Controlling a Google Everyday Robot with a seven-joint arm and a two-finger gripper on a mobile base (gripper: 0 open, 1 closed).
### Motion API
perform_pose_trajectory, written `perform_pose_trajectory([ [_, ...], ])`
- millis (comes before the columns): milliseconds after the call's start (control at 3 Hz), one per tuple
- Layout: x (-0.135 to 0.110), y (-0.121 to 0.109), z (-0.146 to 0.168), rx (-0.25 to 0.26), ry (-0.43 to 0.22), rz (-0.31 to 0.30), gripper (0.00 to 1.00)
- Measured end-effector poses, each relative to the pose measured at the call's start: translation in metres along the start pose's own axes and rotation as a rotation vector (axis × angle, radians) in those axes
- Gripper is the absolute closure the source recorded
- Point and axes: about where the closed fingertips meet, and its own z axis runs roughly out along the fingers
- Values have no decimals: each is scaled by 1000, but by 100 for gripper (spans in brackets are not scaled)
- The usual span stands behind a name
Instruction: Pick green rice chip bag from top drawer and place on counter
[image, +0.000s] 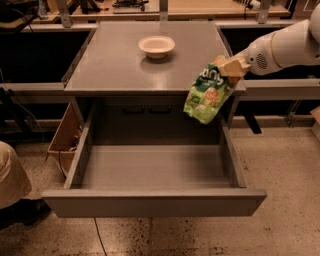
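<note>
Seen from above, a grey cabinet fills the middle of the view. At nine o'clock, a brown cardboard box (64, 136) stands on the floor against the cabinet's left side. At six o'clock, the wide grey drawer (150, 202) is pulled fully open toward the viewer, and its flat floor is bare. At twelve o'clock lies the smooth grey counter (112, 65), with a white bowl (156, 46) sitting upright near its middle. At two o'clock, the green chip bag (207, 92) hangs in the air, tilted, with its top in front of the counter's front right corner and its lower end above the drawer's right rear corner, clear of the drawer floor. The gripper (231, 66), just up and right of the bag, pinches the bag's top edge between closed tan fingers. A white arm (287, 45) reaches in from the right edge at two o'clock.
</note>
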Motion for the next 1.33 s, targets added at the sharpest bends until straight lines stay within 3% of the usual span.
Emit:
perform_pose_trajectory([
  [333,-27,-11,13,-5,-34,-19,100],
  [1000,-74,-46,65,-79,-91,44,100],
  [1333,-96,-88,76,-19,-180,102,100],
])
